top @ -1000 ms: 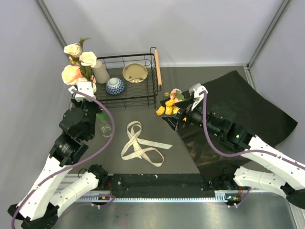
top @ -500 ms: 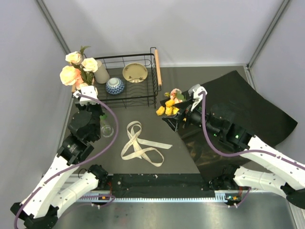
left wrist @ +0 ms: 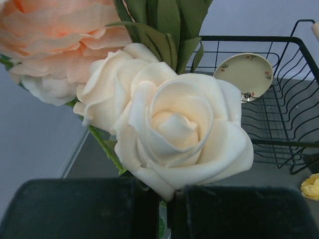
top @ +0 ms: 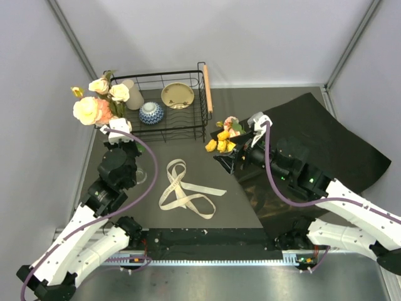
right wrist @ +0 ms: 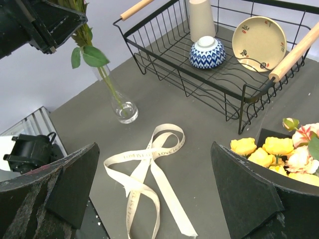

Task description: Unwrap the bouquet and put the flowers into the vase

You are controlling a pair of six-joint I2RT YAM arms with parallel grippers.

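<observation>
Left gripper [top: 115, 127] clamped on flowers [top: 94, 106]; right gripper [top: 237, 145] gaping, empty.
Top: held blooms stand off the basket's [top: 203, 94] left end; vase [top: 141, 177] on the table, half hidden under the left arm, ribbon [top: 185, 188] to its right; right claw at the yellow roses [top: 219, 139] on the black paper [top: 326, 144] edge. Left wrist: pads pressed together, stem pinched between. Right wrist: held stems reach down inside the upright vase; right fingers spread wide, nothing between them.

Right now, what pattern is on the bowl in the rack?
Bowl: blue-white lattice; right wrist view.
</observation>
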